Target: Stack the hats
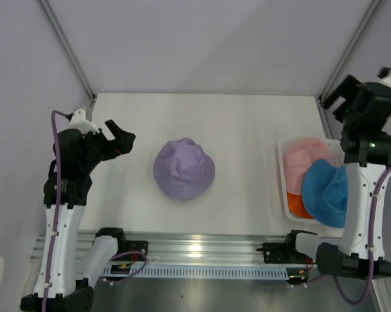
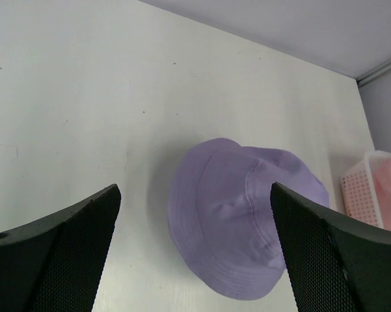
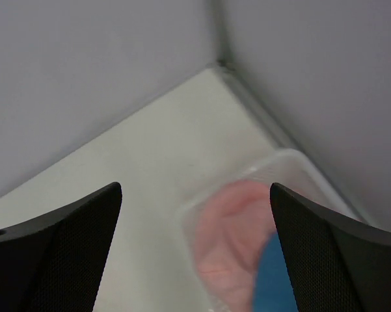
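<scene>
White table (image 1: 247,130): lavender hat (image 1: 183,169), basket (image 1: 282,182)

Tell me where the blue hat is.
In the top view, the blue hat lies in the white basket on the right, over the orange hat and beside the pink hat.

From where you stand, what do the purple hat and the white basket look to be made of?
The purple hat looks like soft matte cloth, perhaps cotton: stitched seams, a dented crown, a floppy brim. The white basket looks like thin moulded plastic: its wall is a fine grid of holes.
</scene>
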